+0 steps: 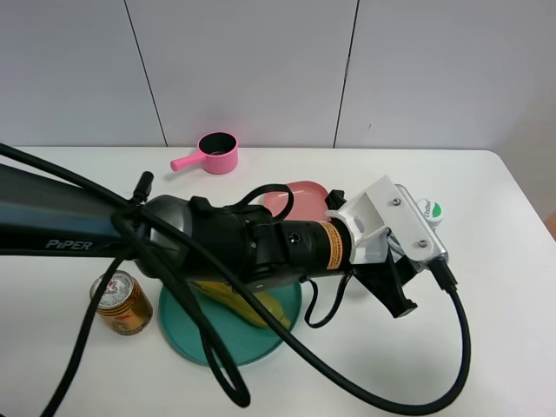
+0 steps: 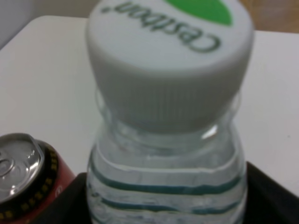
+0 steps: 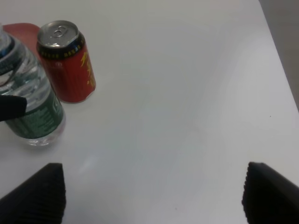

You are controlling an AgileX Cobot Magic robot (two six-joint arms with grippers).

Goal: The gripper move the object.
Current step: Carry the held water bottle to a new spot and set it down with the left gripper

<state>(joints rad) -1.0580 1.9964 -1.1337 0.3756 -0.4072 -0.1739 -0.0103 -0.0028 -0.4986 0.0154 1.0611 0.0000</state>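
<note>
The clear water bottle (image 2: pixel 168 186) with its white, green-marked cap (image 1: pixel 428 211) and dark green label (image 3: pixel 32 107) is held up off the white table at the right. My left gripper (image 1: pixel 408 274) reaches across from the left and its black fingers (image 3: pixel 9 107) press the bottle's sides, so it looks shut on it. In the exterior view the white mount hides the bottle's body. My right gripper (image 3: pixel 154 200) is open and empty over bare table, to the side of the bottle. It does not show in the exterior view.
A red can (image 3: pixel 65 60) stands right beside the bottle. A pink plate (image 1: pixel 300 195) lies just behind them. A gold can (image 1: pixel 122 302) and a teal plate (image 1: pixel 200 343) with a banana (image 1: pixel 248 306) sit front left. A pink cup (image 1: pixel 217 153) stands at the back.
</note>
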